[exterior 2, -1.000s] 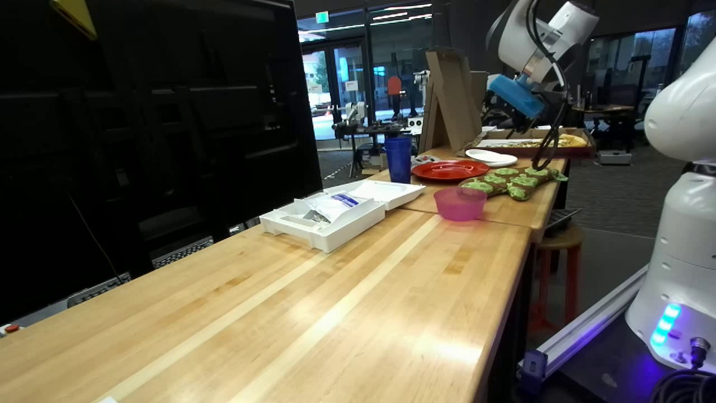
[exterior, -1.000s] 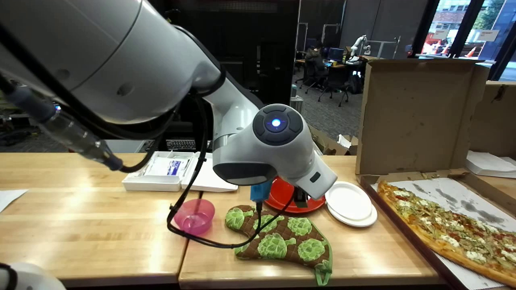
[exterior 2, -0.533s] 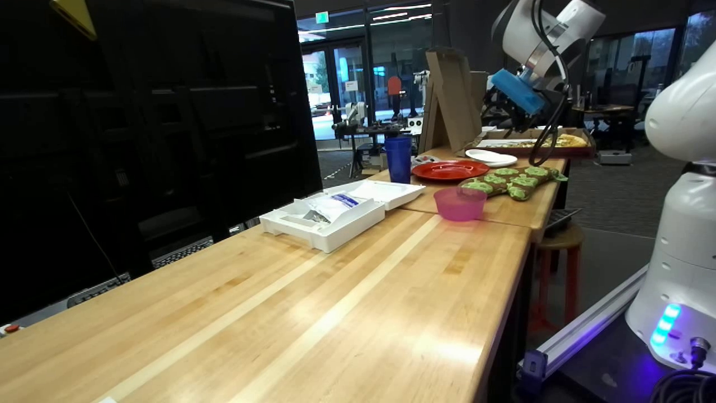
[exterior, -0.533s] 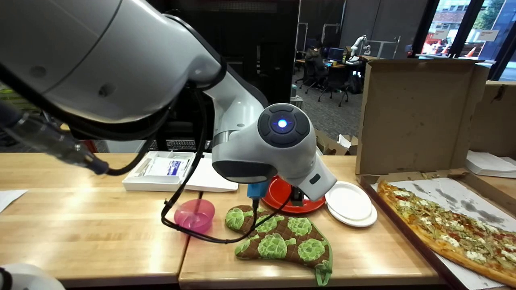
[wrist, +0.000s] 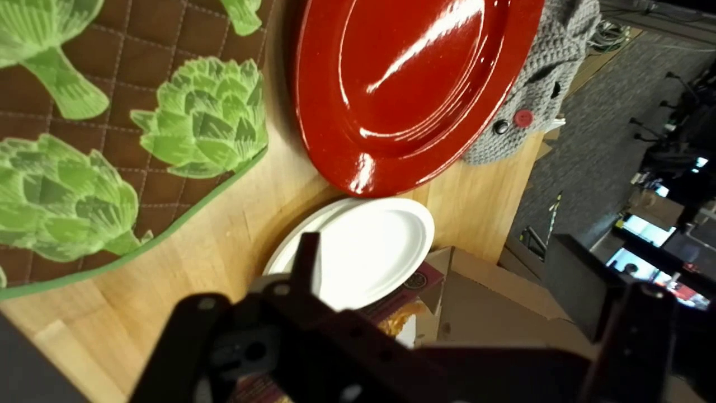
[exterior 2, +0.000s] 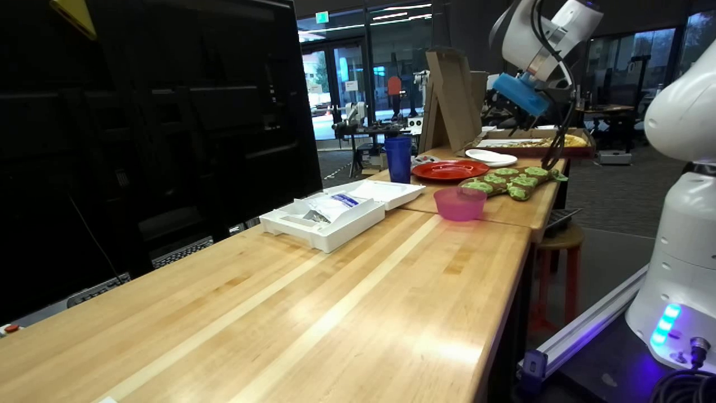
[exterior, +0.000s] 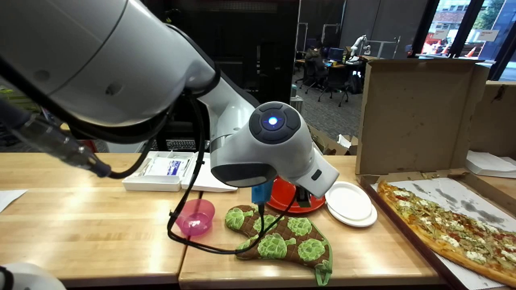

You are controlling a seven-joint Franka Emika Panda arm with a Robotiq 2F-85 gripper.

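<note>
Just beside the red plate (wrist: 414, 84) on the table (exterior: 92, 225) lie the white plates (wrist: 375, 246), one partly over another. Above that part of the table, clear of the plates, hangs the gripper (wrist: 439, 260), released, its jaws standing wide apart with nothing between them; in the wrist view one side of it crosses in front of the white plates. Some grey knit (wrist: 540, 84) with a red button (wrist: 523, 118) shows past the red plate's rim. On the opposite side of that plate lies the mitt (exterior: 298, 236), brown with green artichokes, and next to it the pink bowl (exterior 2: 460, 204). A blue cup (exterior 2: 398, 161) stands upright near the red plate and near the white box (exterior 2: 353, 226), which is spread flat with a packet (exterior 2: 337, 205) in one half. Beyond the white plates, in both exterior views, pizza (exterior: 447, 229) lies in its opened box (exterior: 419, 117). Beside the table, in an exterior view, stands the arm's base (exterior 2: 682, 235) with a blue light strip (exterior 2: 665, 324) glowing.
</note>
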